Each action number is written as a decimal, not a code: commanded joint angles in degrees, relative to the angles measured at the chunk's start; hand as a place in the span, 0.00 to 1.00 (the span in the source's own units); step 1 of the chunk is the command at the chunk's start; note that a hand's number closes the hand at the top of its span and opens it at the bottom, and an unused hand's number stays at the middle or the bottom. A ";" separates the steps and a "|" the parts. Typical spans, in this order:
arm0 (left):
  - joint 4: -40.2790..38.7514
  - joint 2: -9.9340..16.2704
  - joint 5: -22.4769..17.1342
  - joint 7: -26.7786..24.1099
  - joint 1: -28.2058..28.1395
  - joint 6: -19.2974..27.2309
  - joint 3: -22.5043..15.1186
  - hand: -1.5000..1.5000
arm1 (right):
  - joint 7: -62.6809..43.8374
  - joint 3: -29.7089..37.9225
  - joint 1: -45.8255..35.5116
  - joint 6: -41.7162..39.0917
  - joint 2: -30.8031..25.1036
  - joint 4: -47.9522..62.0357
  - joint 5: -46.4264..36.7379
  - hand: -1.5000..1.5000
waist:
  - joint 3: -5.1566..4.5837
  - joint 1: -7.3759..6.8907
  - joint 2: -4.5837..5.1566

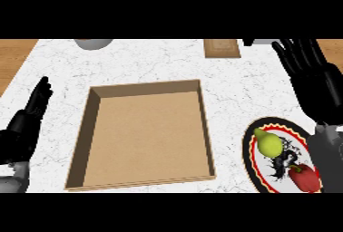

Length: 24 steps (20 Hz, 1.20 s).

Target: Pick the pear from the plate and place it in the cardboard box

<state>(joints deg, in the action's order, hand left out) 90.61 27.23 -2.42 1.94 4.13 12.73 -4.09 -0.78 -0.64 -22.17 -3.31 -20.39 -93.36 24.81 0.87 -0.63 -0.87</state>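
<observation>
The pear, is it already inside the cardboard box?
No, the pear lies on the plate beside a red pepper, right of the box.

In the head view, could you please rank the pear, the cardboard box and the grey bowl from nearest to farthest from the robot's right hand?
From the right hand, open at upper right:
1. Pear, on the plate just below the hand.
2. Cardboard box, centre, left of the plate.
3. Grey bowl, at the far upper left edge.
</observation>
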 commanded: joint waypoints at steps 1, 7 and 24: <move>-0.40 0.15 2.36 0.87 -0.60 0.92 0.51 0.50 | 2.32 -0.83 2.07 -7.70 -0.26 5.86 1.94 0.00 | -0.83 0.13 1.00; -5.09 2.80 3.32 2.44 -1.98 0.81 1.48 0.50 | -0.55 -9.25 -4.07 -26.78 -15.15 1.13 -6.02 0.00 | -1.81 -3.15 -0.36; -12.33 0.97 5.57 2.02 2.73 1.37 1.19 0.50 | 36.34 -14.74 -2.36 -44.28 -25.03 28.26 -27.85 0.00 | -0.45 -2.79 2.33</move>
<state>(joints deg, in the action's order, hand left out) 79.36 28.85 2.48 4.70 5.63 13.76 -2.53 25.77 -11.85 -21.21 -42.07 -41.85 -65.34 5.27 0.47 -2.95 1.44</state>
